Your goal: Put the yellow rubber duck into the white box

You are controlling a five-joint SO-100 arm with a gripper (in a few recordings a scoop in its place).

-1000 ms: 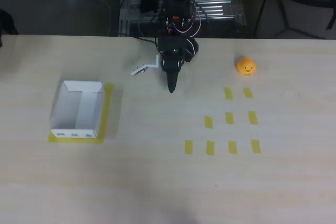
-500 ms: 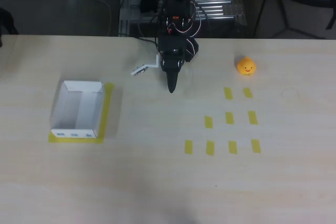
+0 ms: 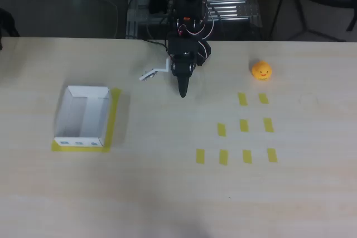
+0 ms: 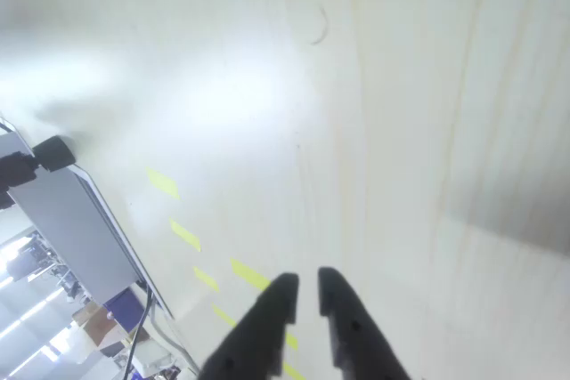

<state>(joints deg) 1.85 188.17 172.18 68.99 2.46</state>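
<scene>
step: pre-reach, nothing grasped | gripper near table's far edge, fingers nearly pressed together, holding nothing | yellow rubber duck sat on the table well right of it in overhead view | white box at left, seemingly empty | next: swing right, spread jaws, descend over duck

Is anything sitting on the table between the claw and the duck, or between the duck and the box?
Nothing visible blocks either path. The duck sits right of the claw across bare table. The box lies far left; only the arm stands roughly between them.
</scene>
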